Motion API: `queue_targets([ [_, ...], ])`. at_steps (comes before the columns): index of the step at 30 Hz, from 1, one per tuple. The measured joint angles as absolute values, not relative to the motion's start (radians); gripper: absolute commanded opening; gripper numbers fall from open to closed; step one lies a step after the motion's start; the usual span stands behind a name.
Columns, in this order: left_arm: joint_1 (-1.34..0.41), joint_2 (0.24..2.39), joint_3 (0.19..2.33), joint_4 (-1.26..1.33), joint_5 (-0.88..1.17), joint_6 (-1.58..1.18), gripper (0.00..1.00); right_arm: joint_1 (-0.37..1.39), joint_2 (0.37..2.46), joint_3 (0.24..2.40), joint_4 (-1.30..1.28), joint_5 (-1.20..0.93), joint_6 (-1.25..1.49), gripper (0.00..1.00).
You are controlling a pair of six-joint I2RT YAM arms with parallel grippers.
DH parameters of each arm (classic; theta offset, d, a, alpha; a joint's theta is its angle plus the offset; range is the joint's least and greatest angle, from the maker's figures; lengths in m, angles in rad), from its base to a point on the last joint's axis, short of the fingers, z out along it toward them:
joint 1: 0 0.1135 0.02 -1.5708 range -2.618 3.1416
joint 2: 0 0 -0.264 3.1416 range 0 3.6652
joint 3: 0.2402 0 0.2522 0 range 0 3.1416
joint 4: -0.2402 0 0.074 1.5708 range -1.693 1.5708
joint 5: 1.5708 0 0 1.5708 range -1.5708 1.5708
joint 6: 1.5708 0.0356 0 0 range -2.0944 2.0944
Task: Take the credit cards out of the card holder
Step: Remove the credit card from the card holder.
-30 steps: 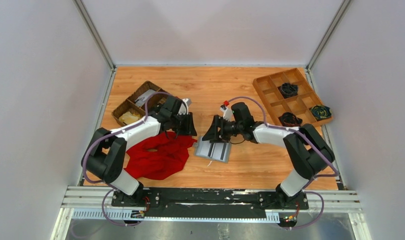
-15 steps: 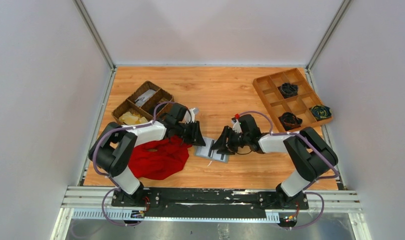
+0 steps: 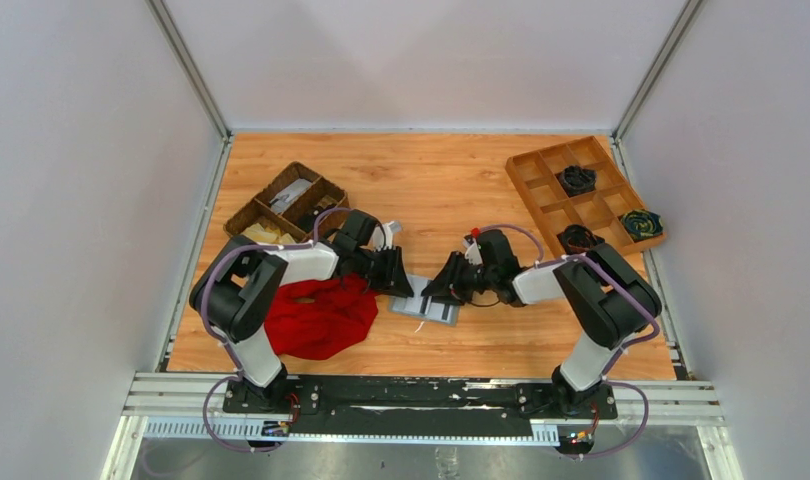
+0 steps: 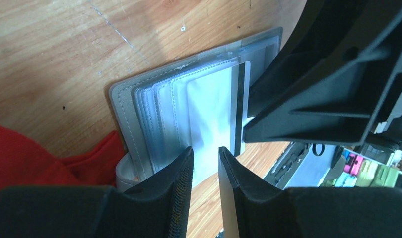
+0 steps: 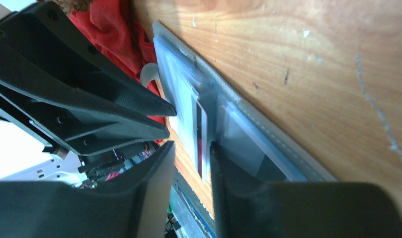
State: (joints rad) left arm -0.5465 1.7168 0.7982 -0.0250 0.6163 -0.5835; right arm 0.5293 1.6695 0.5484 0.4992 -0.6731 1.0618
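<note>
Two hands crowd the open card holder (image 4: pixel 122 109) flat on the desk (image 4: pixel 50 59) just ahead of their tips; my left hand (image 4: pixel 205 158) and right hand (image 5: pixel 191 148) are both slightly parted, grasping nothing; closing now might pinch a sleeve, not the striped credit card (image 4: pixel 209 114), or clash.

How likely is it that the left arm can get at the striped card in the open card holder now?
Probably yes: the left tool hangs slightly open at the card edge, and the card holder lies open. The right tool crowds the same card, though.
</note>
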Motion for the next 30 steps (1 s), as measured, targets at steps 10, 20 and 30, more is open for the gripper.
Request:
queue_targets([
  [10,-0.546,1.731,0.798,-0.005,0.633,-0.584,0.31,0.509,1.687,0.511,0.587,-0.677,1.108,0.0],
  [20,-0.548,1.736,0.802,0.011,0.636,-0.586,0.32,0.446,1.605,0.433,0.584,-0.69,1.103,0.0],
  [30,-0.548,1.736,0.808,0.002,0.628,-0.583,0.32,0.44,1.531,0.432,0.49,-0.686,1.056,0.03],
])
